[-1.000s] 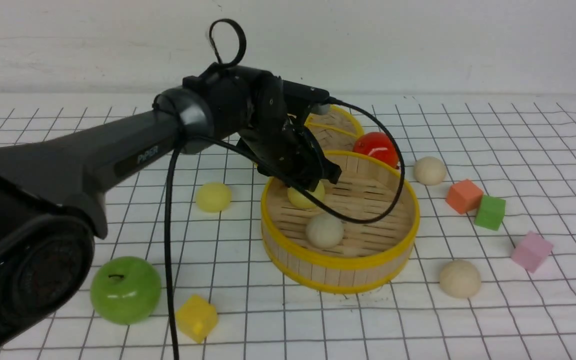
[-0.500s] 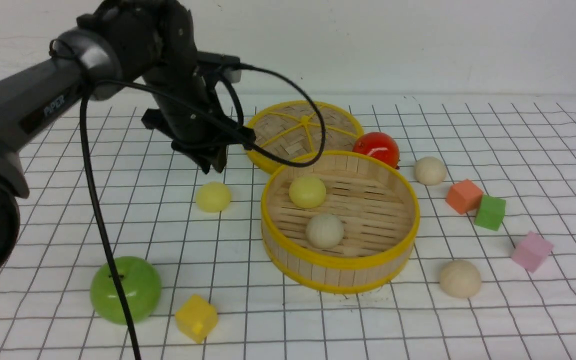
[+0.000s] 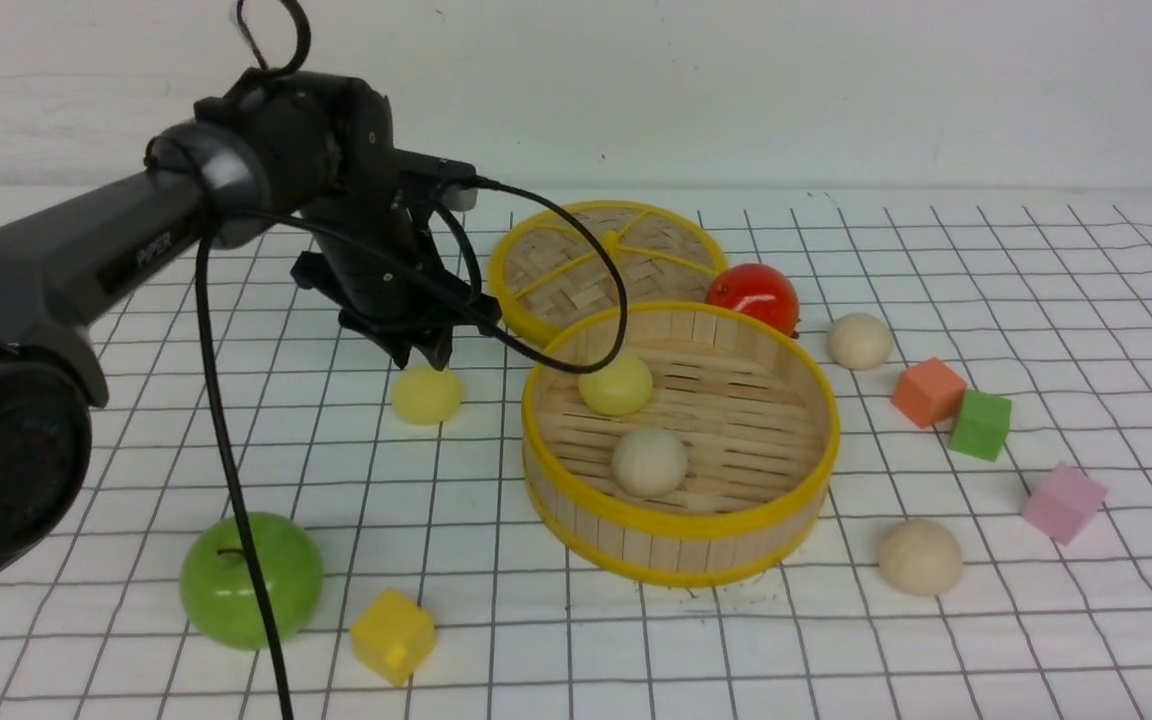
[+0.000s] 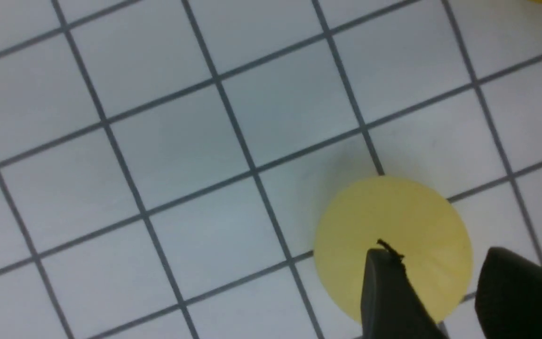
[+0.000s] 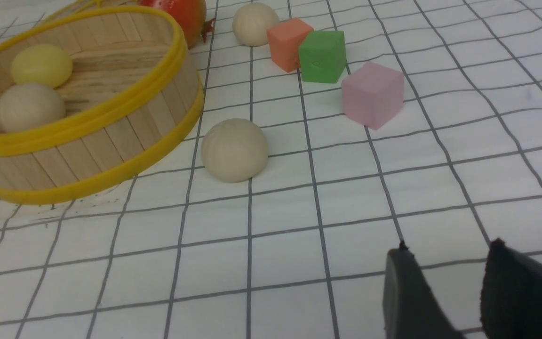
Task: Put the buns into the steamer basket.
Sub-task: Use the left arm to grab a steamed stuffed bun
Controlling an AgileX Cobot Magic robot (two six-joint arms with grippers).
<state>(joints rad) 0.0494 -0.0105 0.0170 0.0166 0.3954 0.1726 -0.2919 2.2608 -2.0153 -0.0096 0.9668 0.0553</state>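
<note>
The steamer basket (image 3: 678,524) stands mid-table and holds one pale yellow bun (image 3: 616,383) and one cream bun (image 3: 648,462). A second yellow bun (image 3: 426,393) lies on the cloth left of the basket. My left gripper (image 3: 422,352) hangs just above it, jaws apart and empty. The left wrist view shows this bun (image 4: 393,221) below the open left gripper (image 4: 435,259). Two cream buns lie outside, one behind the basket to the right (image 3: 859,340) and one in front to the right (image 3: 920,557). My right gripper (image 5: 445,249) is open over bare cloth, well short of the nearest cream bun (image 5: 234,149).
The woven lid (image 3: 606,262) and a glossy red ball (image 3: 753,295) sit behind the basket. Orange (image 3: 927,392), green (image 3: 979,424) and pink (image 3: 1063,502) cubes lie to the right. A green apple (image 3: 251,580) and a yellow cube (image 3: 393,636) lie front left.
My left gripper has left a yellow bun in the basket, swung out to the left, and come down over the yellow bun on the cloth. Nothing else moved.
</note>
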